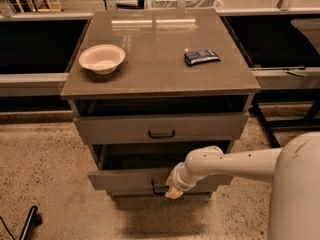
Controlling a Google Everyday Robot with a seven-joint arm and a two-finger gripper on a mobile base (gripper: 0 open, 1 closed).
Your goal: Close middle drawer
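The middle drawer [122, 180] is the second grey tier of the brown-topped cabinet [160, 79]. It stands pulled out well past the tier above, and its dark inside shows. Its small dark bar handle [158, 188] is partly covered by my gripper. My gripper [173, 189] is at the end of the white arm [235, 163] that reaches in from the right, and it sits against the drawer's front at the handle. The top drawer [160, 128] above it is also slightly out, with its own dark handle [161, 133].
A cream bowl [102, 59] and a dark blue packet [201, 57] lie on the cabinet top. My white body [297, 189] fills the lower right. Dark shelving flanks the cabinet on both sides. A black object [27, 223] lies on the speckled floor at lower left.
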